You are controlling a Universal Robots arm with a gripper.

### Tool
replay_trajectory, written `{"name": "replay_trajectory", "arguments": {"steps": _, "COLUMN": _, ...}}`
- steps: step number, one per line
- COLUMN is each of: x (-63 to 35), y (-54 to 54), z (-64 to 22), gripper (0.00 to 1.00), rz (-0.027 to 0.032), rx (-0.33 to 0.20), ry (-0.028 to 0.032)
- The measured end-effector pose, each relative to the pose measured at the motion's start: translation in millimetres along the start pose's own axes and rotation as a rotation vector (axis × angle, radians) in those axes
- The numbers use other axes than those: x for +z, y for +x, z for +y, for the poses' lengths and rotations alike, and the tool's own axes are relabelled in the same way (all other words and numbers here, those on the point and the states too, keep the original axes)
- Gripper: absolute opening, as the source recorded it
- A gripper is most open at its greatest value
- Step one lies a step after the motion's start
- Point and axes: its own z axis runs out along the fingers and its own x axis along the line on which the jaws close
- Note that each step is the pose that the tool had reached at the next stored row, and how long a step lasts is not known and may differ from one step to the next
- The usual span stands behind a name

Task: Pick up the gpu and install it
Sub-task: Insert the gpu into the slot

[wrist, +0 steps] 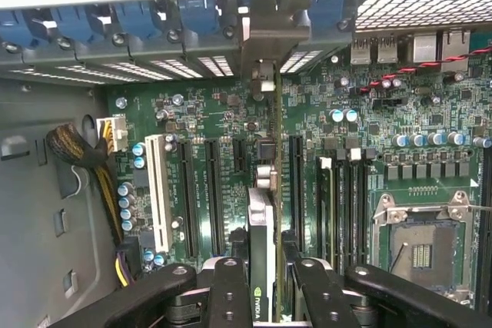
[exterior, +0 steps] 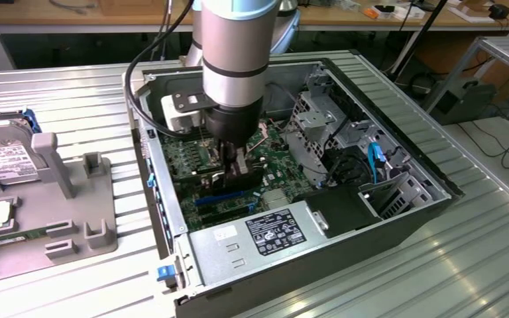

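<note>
Inside open computer case (exterior: 396, 218), gripper (wrist: 262, 282) is clamping gpu (wrist: 261, 228) by top edge, jaws partly closed, card standing edge-on over motherboard (wrist: 361, 182) slot. Judging: light, stiff, fragile; gripping bare edges, avoiding components.

The bench (exterior: 69, 93) was ribbed bare metal with a dull sheen; the computer case (exterior: 343, 245) was matt black outside, its power supply (exterior: 264, 235) plain grey sheet metal; the motherboard (wrist: 430, 190) was glossy green circuit board; the gpu (wrist: 261, 282) showed black plastic, pinched between the matt black end effector (wrist: 261, 286) fingers (wrist: 231, 297).
</note>
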Motion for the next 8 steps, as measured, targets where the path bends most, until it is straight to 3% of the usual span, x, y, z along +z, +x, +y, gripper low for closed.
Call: {"name": "replay_trajectory", "arguments": {"steps": 8, "x": 5.0, "y": -0.1, "z": 1.0, "gripper": 0.27, "rz": 0.0001, "rx": 0.002, "ry": 0.0019}}
